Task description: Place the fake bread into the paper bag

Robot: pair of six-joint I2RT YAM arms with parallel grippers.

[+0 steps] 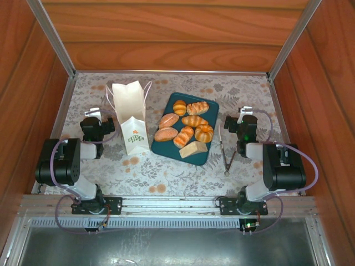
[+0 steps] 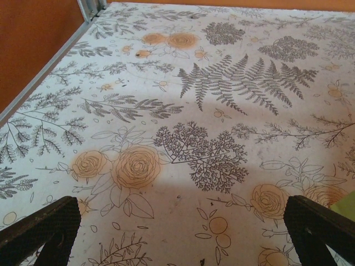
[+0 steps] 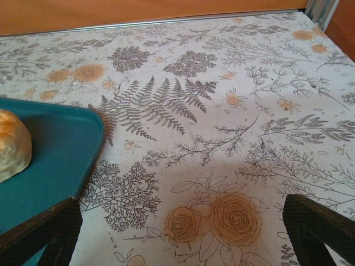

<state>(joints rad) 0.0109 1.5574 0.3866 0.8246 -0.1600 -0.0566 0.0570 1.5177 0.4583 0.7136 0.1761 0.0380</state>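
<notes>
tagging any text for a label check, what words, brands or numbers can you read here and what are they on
Paper bag, front: an orange-and-green logo, too small and blurred to read any lettering.
Fake bread: no text.
Teal tray: no text.
Tablecloth: only printed ferns and flowers, no words or numbers.

Narrow gap btwn paper bag [image 1: 132, 113] & tray [image 1: 212, 113]; tongs [image 1: 226, 166] btwn tray & right gripper [image 1: 244, 112].
</notes>
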